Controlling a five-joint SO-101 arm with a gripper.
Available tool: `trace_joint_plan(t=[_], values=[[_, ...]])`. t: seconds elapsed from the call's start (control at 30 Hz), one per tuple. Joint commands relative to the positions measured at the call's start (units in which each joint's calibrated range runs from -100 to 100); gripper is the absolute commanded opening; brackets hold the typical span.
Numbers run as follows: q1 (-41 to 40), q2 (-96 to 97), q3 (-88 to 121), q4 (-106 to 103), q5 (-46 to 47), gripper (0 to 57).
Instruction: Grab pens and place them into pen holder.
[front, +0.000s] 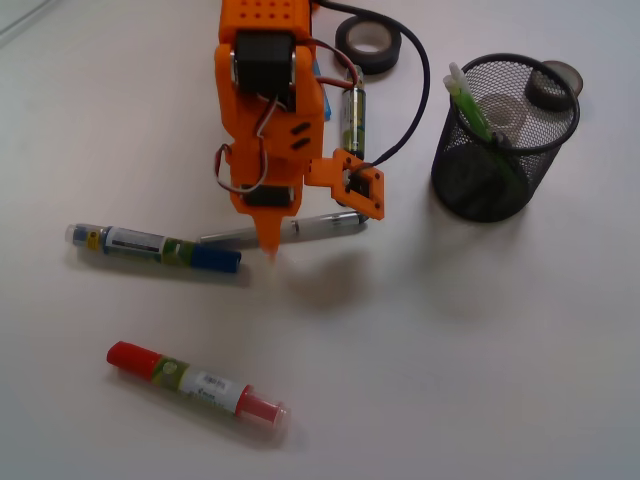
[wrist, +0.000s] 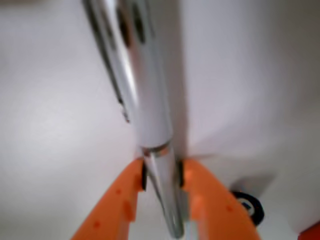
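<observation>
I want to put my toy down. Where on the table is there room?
Bare table lies right of the red pen and below the pen holder; also top left. It's crowded around the gripper, silver pen and blue pen.

Open tabletop (front: 480, 350) between gripper (front: 272, 250) and pen holder (front: 505, 135). Blue-capped marker (front: 155, 246) lies just left of it, red-capped marker (front: 197, 381) toward near edge, tape roll (front: 367, 42) and cable (front: 415, 90) behind.
</observation>
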Motion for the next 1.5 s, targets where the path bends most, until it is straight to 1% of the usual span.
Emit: trace_joint_plan(t=[0.0, 0.23, 0.5, 0.73, 0.9, 1.03, 1.17, 1.33, 1.47], values=[[-0.3, -0.3, -2.8, 0.8, 0.0, 0.5], [0.2, -4.4, -3.9, 3.8, -4.6, 0.3], [1.8, -22.6, -3.7, 11.0, -14.5, 0.3], [1.3, -41.2, -2.2, 7.5, -22.6, 0.3], [-2.4, -56.0, 10.7, -6.5, -27.1, 0.3], [-7.8, -67.0, 29.2, -21.6, -32.1, 0.3], [-14.2, -76.5, 51.1, -42.4, -36.8, 0.3], [-21.0, -84.0, 76.5, -69.6, -43.2, 0.3], [-26.0, -85.5, 90.6, -87.5, -48.4, 0.3]])
